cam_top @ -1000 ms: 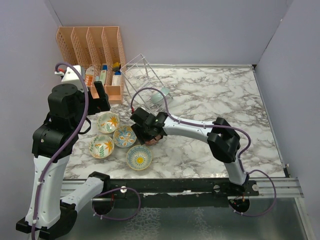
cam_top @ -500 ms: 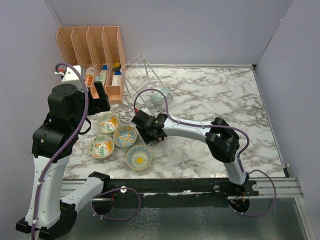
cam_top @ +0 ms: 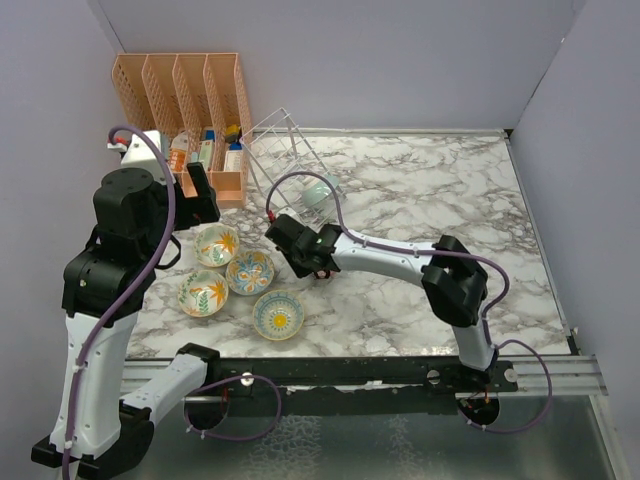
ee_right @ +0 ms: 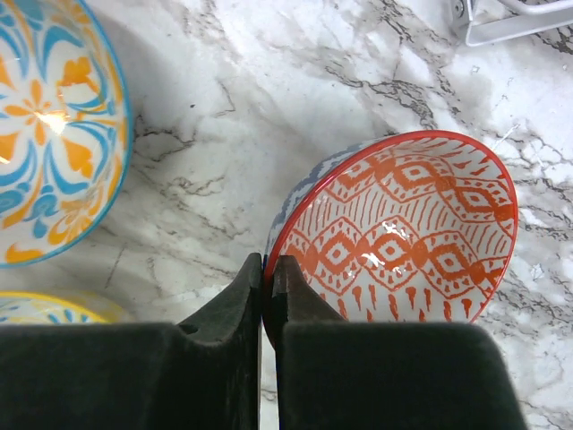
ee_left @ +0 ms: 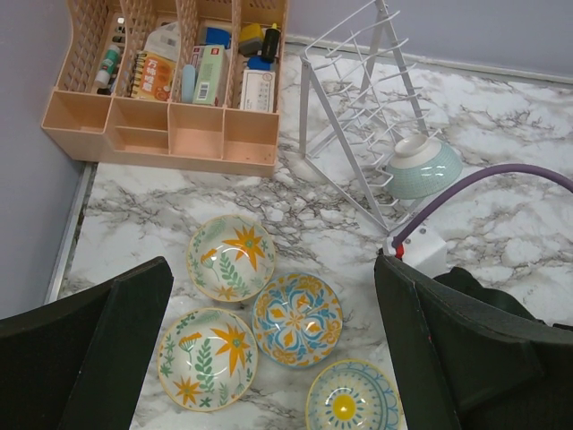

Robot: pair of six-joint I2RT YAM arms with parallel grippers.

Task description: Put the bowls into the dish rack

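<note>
Right gripper [ee_right: 267, 269] has crept up-frame toward the silvery wire dish rack [cam_top: 285, 150], clamped on the rim of the red-rimmed, orange-patterned ceramic bowl [ee_right: 403, 233] mid-frame, so I'd keep it tilted and slot it beside the plain teal bowl [ee_left: 423, 167].

Four painted bowls [cam_top: 249, 272] crowd near-left of the dish rack [cam_top: 284, 141]; marble table [cam_top: 450, 210] rightward open.

Orange plastic slotted organizer [cam_top: 185, 90] in the far left corner of a white marble-patterned tabletop [cam_top: 430, 190], close against pale lilac walls [cam_top: 350, 60]. Between its dividers: small cartons [ee_left: 210, 72], an orange packet [ee_left: 154, 76] and a little bottle [ee_left: 108, 64].
</note>
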